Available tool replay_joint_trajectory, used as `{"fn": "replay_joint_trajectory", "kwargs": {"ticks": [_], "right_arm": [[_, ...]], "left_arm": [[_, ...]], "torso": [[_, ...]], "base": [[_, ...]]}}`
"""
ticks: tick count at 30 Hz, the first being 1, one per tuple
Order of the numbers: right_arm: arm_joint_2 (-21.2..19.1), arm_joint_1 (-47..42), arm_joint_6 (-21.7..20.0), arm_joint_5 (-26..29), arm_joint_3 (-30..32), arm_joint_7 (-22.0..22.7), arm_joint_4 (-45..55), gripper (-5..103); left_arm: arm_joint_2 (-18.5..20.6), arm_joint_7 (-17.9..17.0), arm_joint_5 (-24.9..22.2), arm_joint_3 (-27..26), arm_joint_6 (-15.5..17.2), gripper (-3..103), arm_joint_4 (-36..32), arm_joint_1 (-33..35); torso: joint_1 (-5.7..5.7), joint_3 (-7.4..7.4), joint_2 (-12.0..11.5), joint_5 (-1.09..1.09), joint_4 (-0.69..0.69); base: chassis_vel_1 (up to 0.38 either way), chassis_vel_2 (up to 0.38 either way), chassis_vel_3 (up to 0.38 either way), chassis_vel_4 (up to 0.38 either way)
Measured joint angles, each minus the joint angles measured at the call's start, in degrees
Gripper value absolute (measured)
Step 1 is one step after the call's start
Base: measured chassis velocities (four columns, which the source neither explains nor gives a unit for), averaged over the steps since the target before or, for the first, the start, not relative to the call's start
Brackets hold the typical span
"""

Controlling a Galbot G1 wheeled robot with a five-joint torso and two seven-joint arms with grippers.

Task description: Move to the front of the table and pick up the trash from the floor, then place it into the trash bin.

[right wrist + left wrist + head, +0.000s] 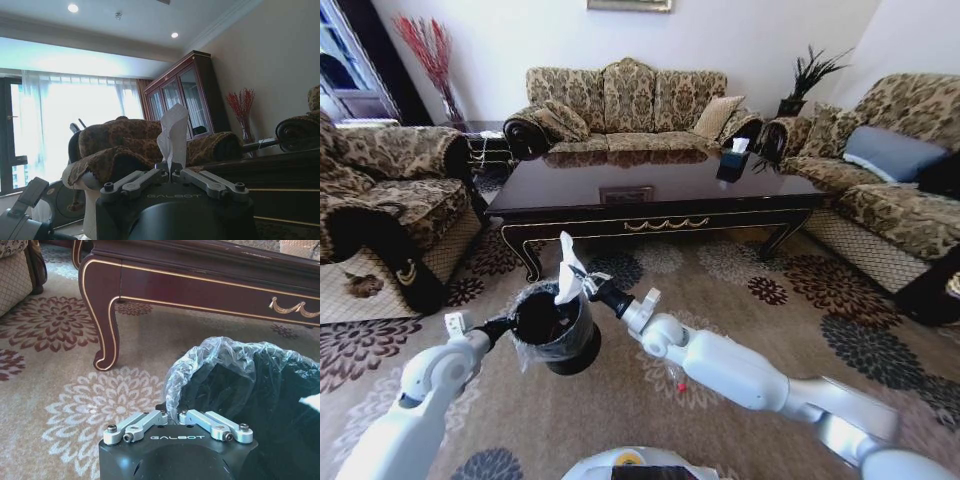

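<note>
The black trash bin (pixel 558 330), lined with a clear bag, is held off the carpet in front of the dark brown table (pixel 650 195). My left gripper (pixel 508 326) is shut on its rim; the left wrist view shows the gripper (pixel 170 416) clamped on the bag-covered edge of the bin (pixel 250 385). My right gripper (pixel 592 286) hovers just over the far side of the bin's mouth, shut on the trash, a crumpled white paper scrap (pixel 568 262) that sticks upward. In the right wrist view the scrap (pixel 173 131) rises from the closed gripper (pixel 169 173).
A tiny red bit (pixel 681 386) lies on the flowered carpet under my right forearm. Patterned sofas ring the table: one behind (pixel 620 100), one left (pixel 390 190), one right (pixel 890 170). The table's curved leg (pixel 107 325) stands close beyond the bin.
</note>
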Motion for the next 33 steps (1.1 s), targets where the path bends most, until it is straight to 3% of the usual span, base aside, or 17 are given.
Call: {"fn": "replay_joint_trajectory", "kwargs": {"ticks": [11, 15, 16, 21, 22, 25, 28, 30, 33], "right_arm": [[3.36, 0.75, 0.85, -1.26, -2.12, -1.31, -5.09, -2], [3.82, 0.60, 0.93, -1.43, -2.52, -1.46, -5.85, 9], [3.92, 0.59, 0.94, -1.41, -2.52, -1.48, -5.99, 20], [4.05, 0.59, 0.95, -1.36, -2.46, -1.84, -6.17, 30], [4.11, 0.59, 0.95, -1.34, -2.45, -2.04, -6.16, 41], [4.15, 0.55, 0.96, -1.34, -2.45, -2.41, -5.95, 46], [3.83, 0.44, 1.11, -1.36, -2.53, -4.13, -5.31, 63], [3.61, 0.37, 1.16, -1.40, -2.57, -4.71, -5.09, 63], [3.18, -0.02, 1.24, -1.52, -2.43, -5.16, -4.85, 79]], "left_arm": [[0.34, 0.27, -0.55, 1.16, -0.73, 4, 0.70, -2.29], [0.74, 0.33, -0.55, 1.16, -0.75, 4, 0.84, -2.21], [0.85, 0.40, -0.55, 1.15, -0.75, 4, 0.85, -2.09], [0.98, 0.48, -0.55, 1.14, -0.75, 4, 0.97, -2.10], [1.01, 0.48, -0.55, 1.14, -0.75, 4, 1.02, -2.13], [1.09, 0.48, -0.55, 1.11, -0.75, 4, 1.03, -2.11], [1.28, 0.51, -0.55, 0.83, -0.75, 4, 1.12, -1.96], [1.29, 0.51, -0.54, 0.73, -0.75, 4, 1.14, -1.89], [1.28, 0.55, -0.50, 0.40, -0.75, 4, 1.04, -1.44]], "torso": [[0.00, 0.00, 0.01, 0.01, 0.00], [0.00, 0.00, 0.01, 0.01, 0.00], [0.00, 0.00, 0.01, 0.01, 0.00], [0.00, -0.01, 0.01, 0.01, -0.01], [0.00, -0.01, 0.01, 0.01, -0.01], [0.00, -0.01, 0.01, 0.00, 0.00], [-0.01, -0.01, 0.01, 0.01, 0.00], [0.00, -0.01, 0.01, 0.01, 0.00], [-0.01, 0.00, 0.01, 0.01, 0.00]], "base": [[0.000, 0.000, 0.000, 0.000], [0.000, 0.000, 0.000, 0.000], [0.000, 0.000, 0.000, 0.000], [0.000, 0.000, 0.000, 0.000], [0.000, 0.000, 0.000, 0.000], [0.000, 0.000, 0.000, 0.000], [0.000, 0.000, 0.000, 0.000], [0.000, 0.000, 0.000, 0.000], [0.000, 0.000, 0.000, 0.000]]}}
